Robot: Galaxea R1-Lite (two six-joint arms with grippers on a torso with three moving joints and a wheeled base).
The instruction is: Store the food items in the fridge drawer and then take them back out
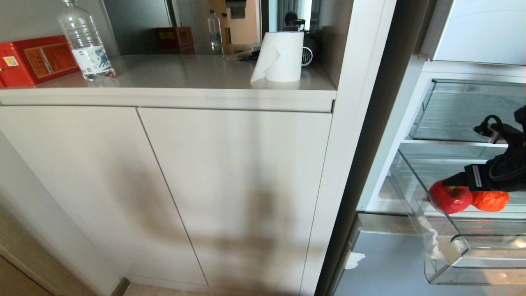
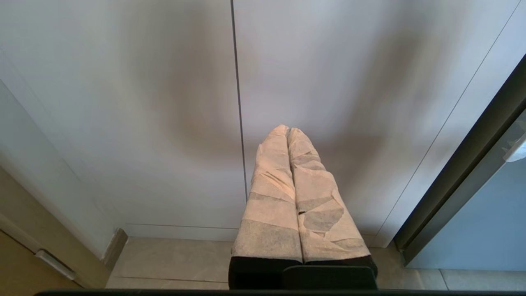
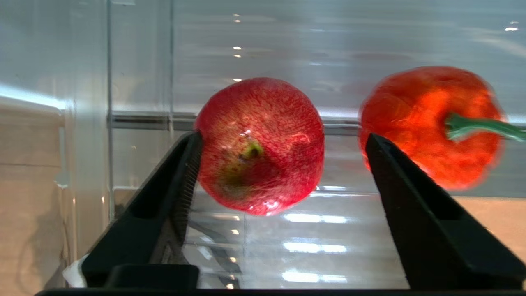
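Red apple (image 3: 261,146), orange-red fruit (image 3: 427,123)

Paper towel roll (image 1: 282,56), water bottle (image 1: 85,41), red box (image 1: 35,59) on counter (image 1: 185,74).

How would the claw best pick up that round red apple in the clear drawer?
Across its widest middle, coming from the drawer's open top. The round red apple already sits between the open right gripper, and the orange-red pepper-like fruit beside it leaves little room for one finger.

In the head view the right arm (image 1: 503,168) is cut off by the picture's right edge, and it covers the top of the orange fruit (image 1: 491,200). The fridge drawer (image 1: 448,255) also runs out of the picture there. In the right wrist view the orange fruit's green stem (image 3: 476,126) is cut off by the edge.
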